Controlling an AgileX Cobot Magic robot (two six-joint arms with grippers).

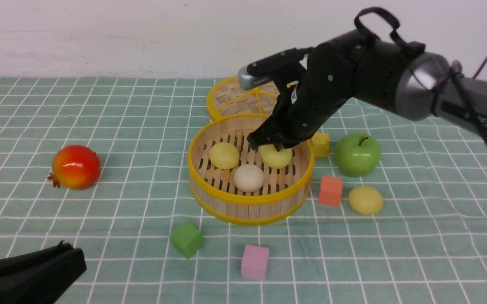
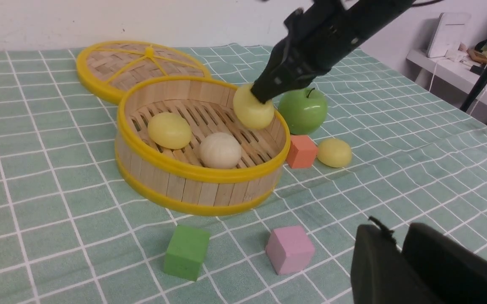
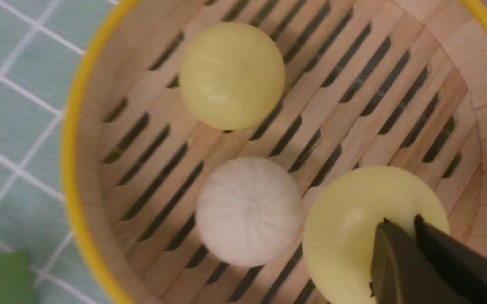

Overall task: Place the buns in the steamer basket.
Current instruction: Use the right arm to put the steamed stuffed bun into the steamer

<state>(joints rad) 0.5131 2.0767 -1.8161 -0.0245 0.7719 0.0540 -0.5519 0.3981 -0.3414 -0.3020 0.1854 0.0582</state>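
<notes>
The right claw (image 1: pixel 275 145) is pinched shut on the held bun (image 1: pixel 278 157), hanging it over the basket (image 1: pixel 247 207) by the right wall, probably to clear what is inside: a yellow bun (image 1: pixel 224 155) and a white bun (image 1: pixel 248 177). A fourth bun (image 1: pixel 365 200) lies on the cloth (image 1: pixel 99 105) to the basket's right. The left claw (image 1: pixel 28 270) sits at the near left corner, and its opening cannot be told.

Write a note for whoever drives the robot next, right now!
Right end effector: shut on the held yellow bun, hanging inside the steamer basket, near its right wall.
Left end effector: raised at the front left, holding nothing; open or shut is unclear.
Done: the resting yellow bun and the white bun lie on the basket floor.
To do: release the held bun, then fetch the last yellow bun from the cloth beside the orange cube.
</notes>
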